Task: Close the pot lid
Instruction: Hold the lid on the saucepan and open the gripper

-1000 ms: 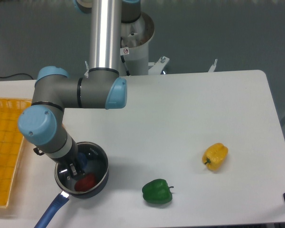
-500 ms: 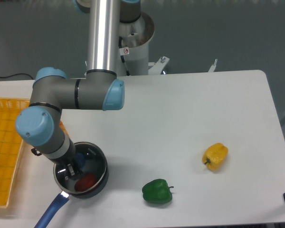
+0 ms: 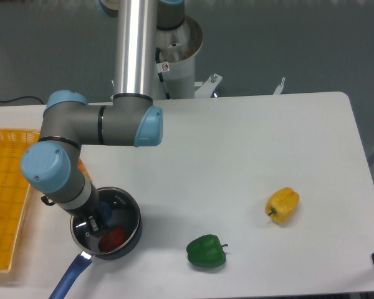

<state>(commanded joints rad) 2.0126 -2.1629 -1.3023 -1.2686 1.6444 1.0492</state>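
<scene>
The pot (image 3: 112,227) sits near the front left corner of the table (image 3: 249,156), its blue handle (image 3: 68,283) pointing toward the front edge. The gripper (image 3: 93,225) hangs low over the pot's mouth, right at the rim level, with the arm's wrist covering much of the left side. A blue shape (image 3: 106,208) shows just beside the fingers, most likely the knob of the lid (image 3: 121,215), and glints over the pot's opening suggest the glass disc is lying across it or very nearly so. Something red (image 3: 112,238) is visible through or under that glass, inside the pot.

Whether the claw is spread or pinching the knob cannot be told; the wrist hides too much.

As a judgement, the task looks close to finished: the lid appears to be at the pot, and what is left is seating it flat on the rim and lifting clear.

A green pepper (image 3: 206,251) and a yellow pepper (image 3: 282,205) lie well apart to the right; a yellow basket (image 3: 6,187) stands at the left edge.
</scene>
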